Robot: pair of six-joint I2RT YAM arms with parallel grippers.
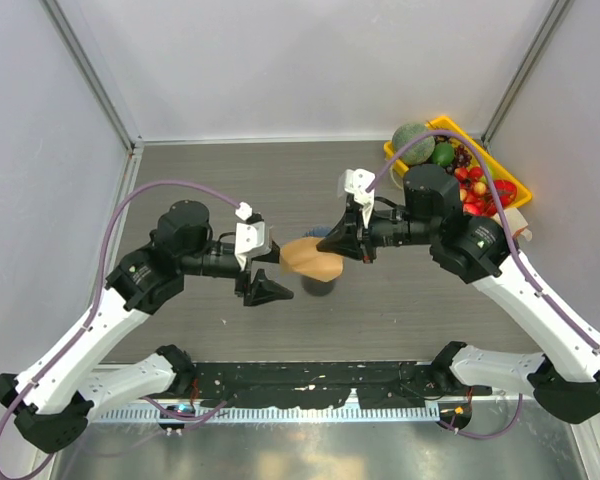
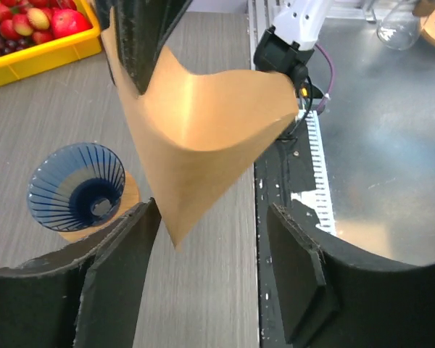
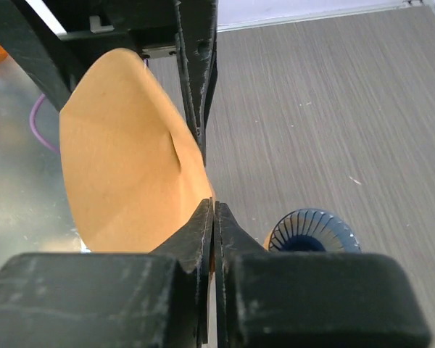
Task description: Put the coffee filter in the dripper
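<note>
The coffee filter (image 2: 203,130) is pinched by the closed right gripper (image 3: 212,212), its tip framed between the spread-apart fingers of the left gripper (image 2: 214,214), with the dripper (image 2: 76,187) just beside them.

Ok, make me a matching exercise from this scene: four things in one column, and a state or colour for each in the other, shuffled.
Things:
1. coffee filter
2. dripper
3. left end effector
4. yellow tray

States:
A. holds fruit
B. jaws apart
C. pinched in the right end effector
D. dark blue, empty

Pairs: 1-C, 2-D, 3-B, 4-A
</note>
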